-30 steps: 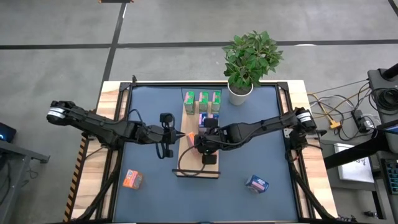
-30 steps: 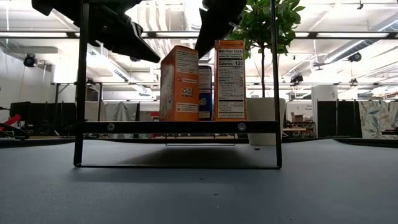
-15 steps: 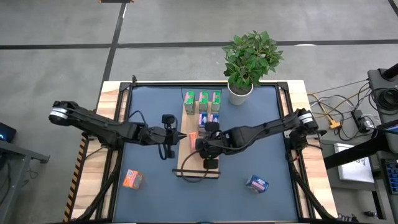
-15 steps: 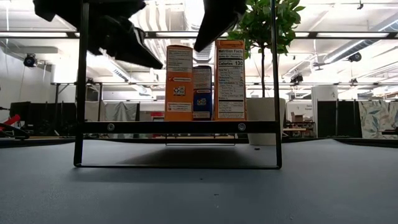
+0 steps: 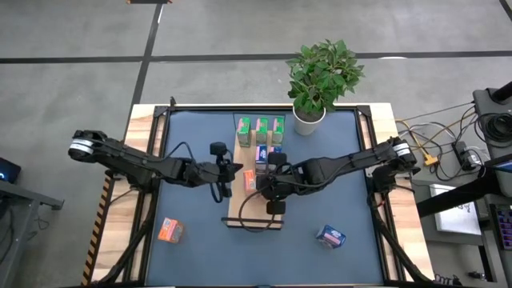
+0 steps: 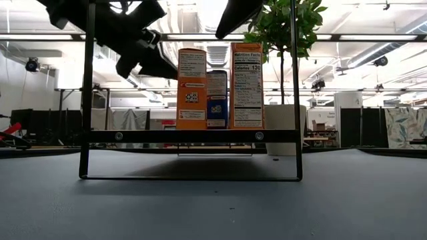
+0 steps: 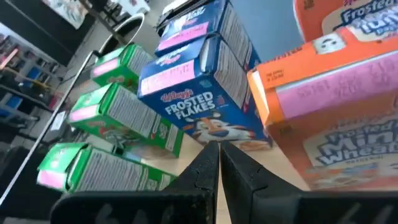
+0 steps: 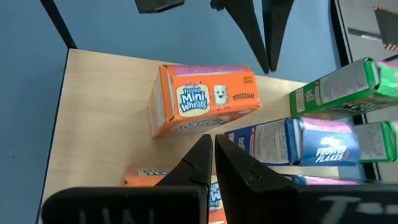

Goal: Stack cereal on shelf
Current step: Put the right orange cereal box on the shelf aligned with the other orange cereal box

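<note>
**Seven cereal boxes on the shelf, two still on the table**

Left of the shelf, one orange box lies on the blue table. The left gripper, fingers pressed together and empty, hangs at the shelf's left edge. On the shelf stand three green boxes, two blue boxes and two orange boxes. The right gripper, closed and empty, hovers over the shelf's middle. Right of the shelf lies one blue box.

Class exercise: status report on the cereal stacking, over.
Both tools shut, empty, over shelf. Orange box just placed. Two boxes still on table.
</note>
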